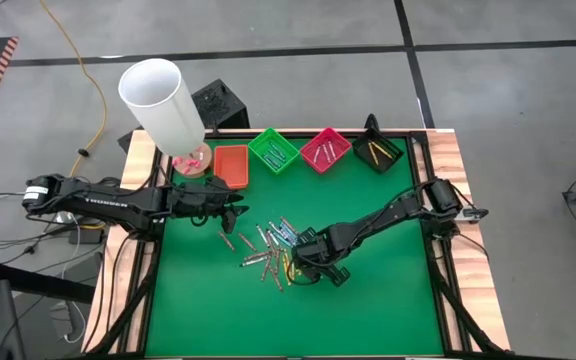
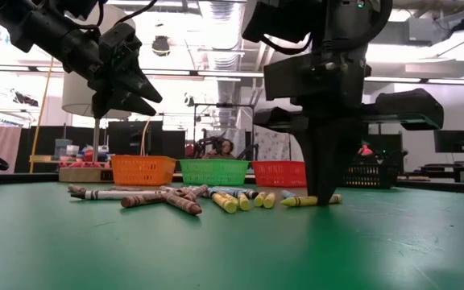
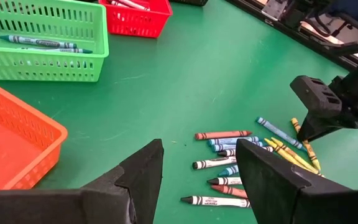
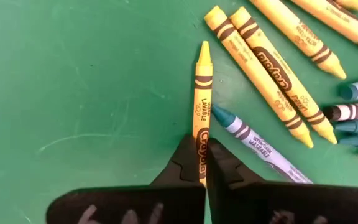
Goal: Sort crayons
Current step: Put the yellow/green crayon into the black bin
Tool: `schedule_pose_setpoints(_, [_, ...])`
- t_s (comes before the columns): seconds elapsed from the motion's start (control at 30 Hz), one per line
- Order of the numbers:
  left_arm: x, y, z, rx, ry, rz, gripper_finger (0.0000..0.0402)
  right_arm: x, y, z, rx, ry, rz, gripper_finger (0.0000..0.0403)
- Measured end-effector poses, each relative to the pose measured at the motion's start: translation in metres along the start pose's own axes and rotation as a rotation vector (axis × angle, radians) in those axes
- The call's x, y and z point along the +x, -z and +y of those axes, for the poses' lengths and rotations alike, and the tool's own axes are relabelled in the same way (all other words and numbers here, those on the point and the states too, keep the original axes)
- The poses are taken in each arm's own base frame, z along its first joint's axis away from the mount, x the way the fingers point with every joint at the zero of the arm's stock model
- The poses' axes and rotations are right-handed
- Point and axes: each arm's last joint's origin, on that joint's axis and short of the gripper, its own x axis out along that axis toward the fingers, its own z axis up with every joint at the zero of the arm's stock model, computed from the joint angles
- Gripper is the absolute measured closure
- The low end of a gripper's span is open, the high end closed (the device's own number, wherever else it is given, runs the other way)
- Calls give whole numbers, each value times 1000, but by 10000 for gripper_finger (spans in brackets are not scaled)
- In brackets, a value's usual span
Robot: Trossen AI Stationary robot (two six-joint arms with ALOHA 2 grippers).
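**Thin pinch on a yellow crayon: risk of slip at the lift**

The right gripper (image 4: pixel 205 163) is clenched on one yellow crayon (image 4: pixel 202 109), and the fingers hold only its rear part; most of the stick points out in front. With such a small hold the crayon can pivot or slide out when the arm goes up, esp. if it moves fast. A blue crayon (image 4: pixel 253 140) lies with its tip touching the yellow one, just beside the fingers, so it can be dragged or flicked away w/ the lift. The other yellow crayons (image 4: pixel 272 68) are near but apart.

Pose: the right arm reaches in from the right edge of the table (image 1: pixel 388 310), wrist bent down, fingers standing almost vertical on the green surface near the table's middle. The pile of crayons (image 1: pixel 268 245) is spread there, a bit toward the left side. The left gripper (image 3: pixel 197 177) hangs above the table closer to the far left part, jaws apart, holding nothing, near the orange tray (image 1: pixel 230 165). The green tray (image 1: pixel 274 150), red tray (image 1: pixel 325 148) and black tray (image 1: pixel 376 148) stand along the far edge, some crayons already inside.
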Motion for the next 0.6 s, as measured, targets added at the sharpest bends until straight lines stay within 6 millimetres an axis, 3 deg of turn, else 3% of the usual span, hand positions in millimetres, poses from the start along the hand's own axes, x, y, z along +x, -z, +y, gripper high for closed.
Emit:
schedule_pose_setpoints(0.3, [0,0,0,-4,0,0,210,-13,6,-1,167,-25,-1,400])
schedule_pose_setpoints(0.6, [0,0,0,-5,0,0,210,-64,41,-21,449,-23,54,401])
